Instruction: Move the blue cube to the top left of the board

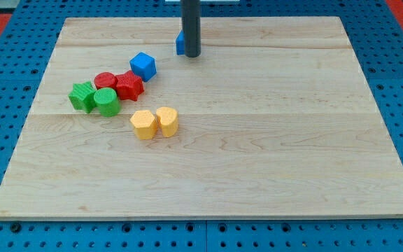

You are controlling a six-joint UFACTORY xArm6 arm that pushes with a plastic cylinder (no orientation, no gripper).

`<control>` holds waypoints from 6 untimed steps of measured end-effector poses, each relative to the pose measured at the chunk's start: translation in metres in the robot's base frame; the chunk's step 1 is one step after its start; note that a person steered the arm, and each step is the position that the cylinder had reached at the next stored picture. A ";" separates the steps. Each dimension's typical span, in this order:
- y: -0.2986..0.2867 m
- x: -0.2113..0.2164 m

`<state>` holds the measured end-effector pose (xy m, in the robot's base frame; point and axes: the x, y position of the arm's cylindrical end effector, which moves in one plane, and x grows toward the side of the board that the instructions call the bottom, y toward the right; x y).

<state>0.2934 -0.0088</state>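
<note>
The blue cube (143,66) sits on the wooden board (257,140) left of centre, in the upper half, touching a red block. My tip (192,54) stands near the board's top middle, to the right of and above the blue cube, apart from it. A second blue block (180,43) is mostly hidden behind the rod, touching it on its left side; its shape cannot be made out.
A red star-like block (129,85) and a red cylinder (105,80) lie below-left of the cube. A green star block (82,96) and a green cylinder (107,101) sit left of them. A yellow hexagon-like block (143,124) and a yellow heart-shaped block sit lower.
</note>
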 end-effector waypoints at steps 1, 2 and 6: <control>0.013 0.008; 0.011 0.046; -0.067 0.059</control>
<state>0.3523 -0.0761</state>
